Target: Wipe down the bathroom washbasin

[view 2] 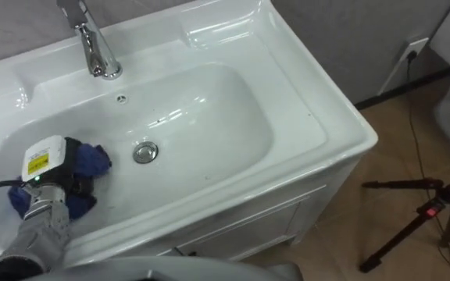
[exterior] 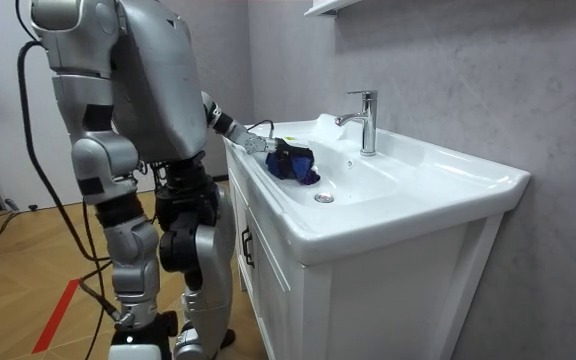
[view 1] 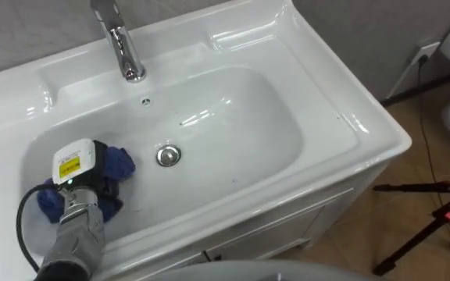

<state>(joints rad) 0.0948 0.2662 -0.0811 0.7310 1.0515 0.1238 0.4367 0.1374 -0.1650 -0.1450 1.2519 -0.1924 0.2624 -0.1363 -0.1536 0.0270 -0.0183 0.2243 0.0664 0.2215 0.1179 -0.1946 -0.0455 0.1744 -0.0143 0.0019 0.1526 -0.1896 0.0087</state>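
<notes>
The white basin [view 1: 241,117] is set in a white vanity top, with a chrome drain [view 1: 169,154] at the middle of the bowl. A blue cloth [view 1: 120,162] lies bunched on the bowl's left side, just left of the drain. My left hand [view 1: 91,186] reaches in from the lower left and is shut on the cloth, pressing it against the bowl. In the room view I stand upright at the vanity's front, with my left hand [exterior: 278,152] and the cloth [exterior: 304,168] over the bowl [exterior: 368,185].
A chrome faucet [view 1: 123,47] rises at the back of the basin, left of centre. The vanity's right edge [view 1: 381,133] drops to a wooden floor, where a black tripod [view 1: 432,215] stands. A wall socket [view 1: 428,53] with a cable is on the right.
</notes>
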